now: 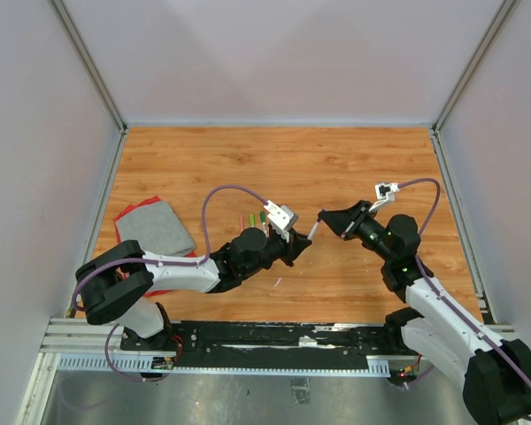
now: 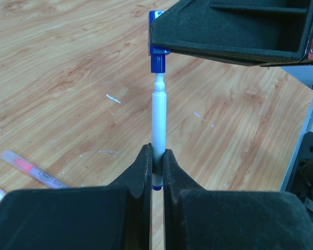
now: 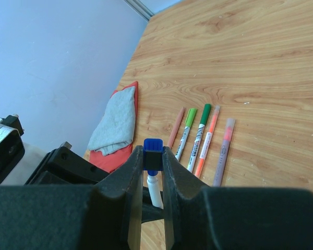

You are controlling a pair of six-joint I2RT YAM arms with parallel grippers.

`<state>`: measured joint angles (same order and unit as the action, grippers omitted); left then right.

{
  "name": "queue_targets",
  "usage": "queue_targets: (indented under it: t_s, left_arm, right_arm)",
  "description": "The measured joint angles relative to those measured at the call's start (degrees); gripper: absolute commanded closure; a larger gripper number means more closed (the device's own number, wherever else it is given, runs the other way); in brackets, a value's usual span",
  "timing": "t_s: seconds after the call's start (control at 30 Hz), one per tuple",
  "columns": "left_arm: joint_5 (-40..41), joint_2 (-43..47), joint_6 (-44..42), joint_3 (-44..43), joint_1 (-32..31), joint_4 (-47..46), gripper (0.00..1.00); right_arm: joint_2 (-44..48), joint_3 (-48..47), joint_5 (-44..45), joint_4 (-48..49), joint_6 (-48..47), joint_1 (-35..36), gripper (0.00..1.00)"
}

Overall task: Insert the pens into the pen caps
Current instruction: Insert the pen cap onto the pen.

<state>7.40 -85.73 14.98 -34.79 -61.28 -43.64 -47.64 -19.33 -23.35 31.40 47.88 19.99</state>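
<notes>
My left gripper (image 2: 157, 156) is shut on a white pen (image 2: 159, 120) with a blue end, held above the table. My right gripper (image 3: 153, 156) is shut on a blue pen cap (image 3: 153, 146). The pen's tip sits at the mouth of the cap (image 2: 157, 61); in the top view the pen (image 1: 314, 227) bridges the left gripper (image 1: 297, 243) and the right gripper (image 1: 326, 217). Several capped pens lie in a row on the table: a light green one (image 3: 184, 131), a dark green one (image 3: 199, 134), an orange one (image 3: 206, 140) and a pink-grey one (image 3: 223, 151).
A grey cloth (image 1: 155, 228) on a red cloth (image 1: 124, 219) lies at the left of the wooden table (image 1: 336, 168). Walls enclose the table on three sides. A pink-grey pen (image 2: 34, 168) also shows on the table in the left wrist view.
</notes>
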Motion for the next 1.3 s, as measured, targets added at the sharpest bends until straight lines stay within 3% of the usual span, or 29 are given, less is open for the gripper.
queue_targets:
  t_s: [0.6, 1.3]
  left_arm:
    - [0.0, -0.1, 0.0, 0.0, 0.0, 0.3, 1.0]
    - [0.3, -0.3, 0.3, 2.6, -0.3, 3.5, 0.99]
  right_arm:
    - [-0.9, 0.0, -2.4, -0.9, -1.2, 0.7, 0.99]
    - [-0.3, 2.7, 12.0, -3.4, -7.7, 13.4, 1.0]
